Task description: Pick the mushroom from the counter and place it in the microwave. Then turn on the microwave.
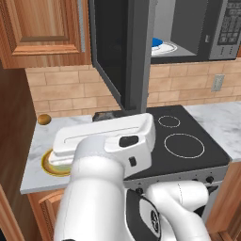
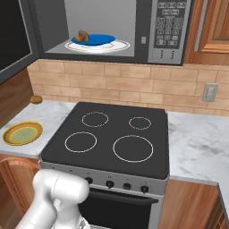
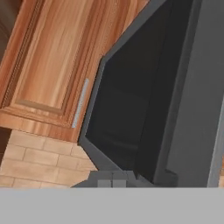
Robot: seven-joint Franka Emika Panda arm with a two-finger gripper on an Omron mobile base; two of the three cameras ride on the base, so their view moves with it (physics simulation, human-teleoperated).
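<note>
The mushroom (image 2: pixel 82 36) lies on a blue plate (image 2: pixel 99 39) on the white turntable inside the microwave (image 2: pixel 112 18). The microwave's dark glass door (image 1: pixel 117 52) stands swung open to the left, and its keypad (image 2: pixel 167 27) is at the right. My gripper (image 1: pixel 107 115) is shut and empty, low beside the open door's outer face, just above the stove's back left corner. In the hand view its fingertips (image 3: pixel 109 181) sit together below the door's bottom edge (image 3: pixel 131 127). The marble counter (image 1: pixel 40 141) lies left of the stove.
A black stovetop (image 2: pixel 112 134) with white rings sits under the microwave. A yellow-rimmed plate (image 2: pixel 22 133) and a golden-brown ball (image 2: pixel 36 99) rest on the left counter. Wooden cabinets (image 1: pixel 44 28) flank the microwave, and more counter (image 2: pixel 197 134) lies to the right.
</note>
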